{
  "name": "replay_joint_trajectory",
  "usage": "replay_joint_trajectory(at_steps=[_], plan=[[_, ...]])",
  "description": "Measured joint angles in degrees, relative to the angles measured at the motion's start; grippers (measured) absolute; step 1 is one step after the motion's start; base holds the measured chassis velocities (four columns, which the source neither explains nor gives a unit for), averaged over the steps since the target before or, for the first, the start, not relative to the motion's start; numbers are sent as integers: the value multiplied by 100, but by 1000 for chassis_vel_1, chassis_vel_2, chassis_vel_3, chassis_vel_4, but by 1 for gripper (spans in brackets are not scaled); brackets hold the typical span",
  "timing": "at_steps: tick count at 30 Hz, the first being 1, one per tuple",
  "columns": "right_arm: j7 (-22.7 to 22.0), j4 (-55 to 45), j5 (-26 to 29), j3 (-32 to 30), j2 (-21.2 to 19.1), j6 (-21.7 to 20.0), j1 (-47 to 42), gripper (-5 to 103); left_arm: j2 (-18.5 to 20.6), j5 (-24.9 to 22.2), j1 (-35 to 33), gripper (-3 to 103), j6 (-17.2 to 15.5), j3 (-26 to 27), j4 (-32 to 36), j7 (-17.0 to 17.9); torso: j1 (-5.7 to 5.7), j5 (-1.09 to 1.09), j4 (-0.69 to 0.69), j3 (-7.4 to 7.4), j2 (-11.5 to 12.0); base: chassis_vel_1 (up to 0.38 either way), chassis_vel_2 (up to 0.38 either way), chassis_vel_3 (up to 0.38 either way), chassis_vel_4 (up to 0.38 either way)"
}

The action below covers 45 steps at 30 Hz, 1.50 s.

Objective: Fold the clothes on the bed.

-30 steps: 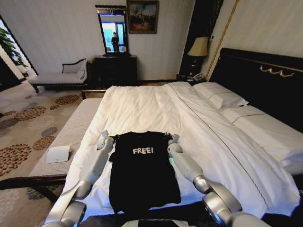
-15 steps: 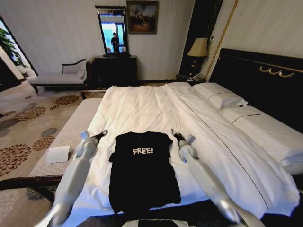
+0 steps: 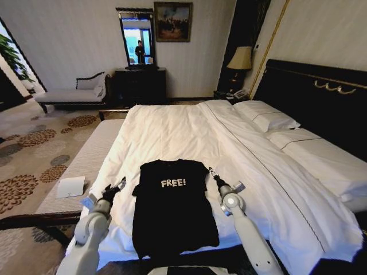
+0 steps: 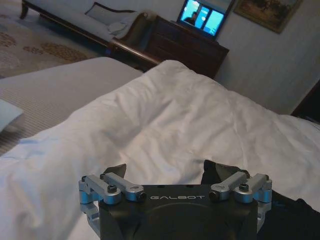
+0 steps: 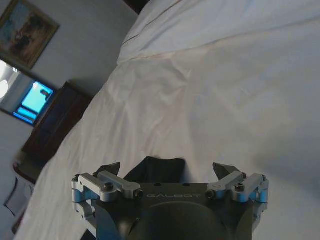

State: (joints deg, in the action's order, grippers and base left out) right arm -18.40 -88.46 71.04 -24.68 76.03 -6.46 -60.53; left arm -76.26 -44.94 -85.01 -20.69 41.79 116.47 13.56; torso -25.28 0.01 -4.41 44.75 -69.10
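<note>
From the head view, we see the black T-shirt (image 3: 174,206) lying flat, chest up, on the near part of the bed (image 3: 172,134), its hem toward us and its collar toward the far end. Our left tool (image 3: 119,185) sits just beside the shirt's left sleeve, apart from the cloth, and our right tool (image 3: 213,173) sits just beside the right sleeve, likewise clear of it.

In the left wrist view, the left tool (image 4: 165,169) has its jaws spread wide with nothing between them, and the white duvet lies beyond; a dark edge of the shirt (image 4: 295,220) shows at one side.

In the right wrist view, the right tool (image 5: 166,169) is also spread wide and empty, with a corner of the shirt (image 5: 157,169) just ahead of it.

We judge the shirt light, limp and easy to drag into wrinkles, so a pinch must catch a single clean edge. The sleeve seams or shoulder corners look like the best places to take hold.
</note>
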Motion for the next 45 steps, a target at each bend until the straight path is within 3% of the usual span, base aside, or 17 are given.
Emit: replay_joint_trajectory(at_steps=[5, 12, 18, 20, 24, 31, 35, 36, 39, 41, 44, 45], plan=[[243, 419, 38, -26, 107, 88, 181, 99, -80, 19, -224, 100, 9, 73, 245, 56, -1, -1, 0, 1, 1, 0, 0, 0, 0], [535, 1045, 35, -46, 285, 183, 534, 89, -189, -12, -485, 100, 9, 215, 553, 197, -1, -1, 0, 1, 1, 0, 0, 0, 0], [604, 1249, 89, -75, 344, 194, 679, 62, -199, -16, -603, 100, -35, 272, 715, 285, -1, -1, 0, 1, 1, 0, 0, 0, 0], [612, 1280, 104, -83, 340, 195, 689, 62, -187, -26, -609, 100, -49, 287, 745, 304, 0, -1, 0, 1, 1, 0, 0, 0, 0], [617, 1384, 114, -87, 365, 194, 694, 40, -159, -39, -605, 100, -83, 306, 766, 352, -1, -1, -1, 1, 1, 0, 0, 0, 0], [599, 1456, 62, -67, 409, 176, 712, 20, -191, -40, -584, 100, -93, 301, 742, 382, -1, -1, 0, 1, 1, 0, 0, 0, 0], [595, 1508, -3, -41, 425, 171, 753, 37, -212, -40, -606, 100, -87, 334, 709, 384, -1, -1, 0, 1, 1, 0, 0, 0, 0], [595, 1508, -3, -41, 425, 171, 753, 37, -212, -40, -606, 100, -87, 334, 709, 384, -1, -1, 0, 1, 1, 0, 0, 0, 0], [594, 1585, -69, -27, 455, 171, 804, 54, -213, -40, -600, 100, -80, 352, 670, 384, -1, -1, 0, 1, 1, 0, 0, 0, 0], [594, 1611, -87, -23, 466, 171, 821, 54, -213, -40, -590, 100, -78, 352, 660, 384, -1, -1, 0, 1, 1, 0, 0, 0, 0], [598, 1755, -157, -15, 502, 176, 903, 71, -205, -40, -559, 100, -72, 349, 626, 389, -1, -1, 0, 1, 1, 0, 0, 0, 0], [598, 1755, -157, -15, 502, 176, 903, 71, -205, -40, -559, 100, -72, 349, 626, 389, -1, -1, 0, 1, 1, 0, 0, 0, 0]])
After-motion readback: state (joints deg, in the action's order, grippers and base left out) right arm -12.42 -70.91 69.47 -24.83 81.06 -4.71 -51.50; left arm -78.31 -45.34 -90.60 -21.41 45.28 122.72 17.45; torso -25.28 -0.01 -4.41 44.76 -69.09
